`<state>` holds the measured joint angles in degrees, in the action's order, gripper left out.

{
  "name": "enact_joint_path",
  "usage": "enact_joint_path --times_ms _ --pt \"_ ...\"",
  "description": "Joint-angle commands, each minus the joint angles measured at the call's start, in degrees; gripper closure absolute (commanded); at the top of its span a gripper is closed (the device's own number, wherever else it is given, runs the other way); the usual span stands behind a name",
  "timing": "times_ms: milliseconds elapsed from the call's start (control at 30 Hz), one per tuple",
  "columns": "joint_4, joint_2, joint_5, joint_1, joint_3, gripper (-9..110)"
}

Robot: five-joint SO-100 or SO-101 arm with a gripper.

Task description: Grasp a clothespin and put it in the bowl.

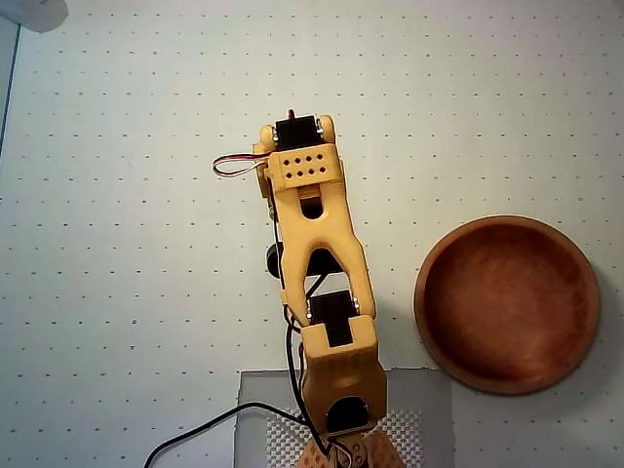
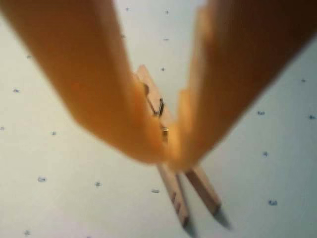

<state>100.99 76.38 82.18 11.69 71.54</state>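
In the wrist view my gripper (image 2: pixel 168 151) has its two orange fingers (image 2: pixel 99 84) closed together on the light-tan wooden clothespin (image 2: pixel 190 191). They pinch it near its metal spring, and its two legs stick out below the fingertips over the white dotted table. In the overhead view my orange arm (image 1: pixel 312 224) reaches up the middle of the picture and hides both the gripper and the clothespin beneath its wrist. The reddish-brown wooden bowl (image 1: pixel 429 292) sits empty at the right, well apart from the arm.
A grey base plate (image 1: pixel 419 400) lies under the arm's foot at the bottom edge, with a black cable (image 1: pixel 195 434) running off to the left. A pale object (image 1: pixel 39 12) sits in the top left corner.
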Motion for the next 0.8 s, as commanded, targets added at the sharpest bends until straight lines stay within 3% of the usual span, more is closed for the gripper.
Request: enact_joint_path --times_ms 0,433,767 --pt "0.79 1.14 1.49 -0.88 -2.37 103" --pt "0.79 0.79 26.81 -9.40 -13.54 104" --pt "-2.99 -4.31 33.31 -10.02 -16.87 104"
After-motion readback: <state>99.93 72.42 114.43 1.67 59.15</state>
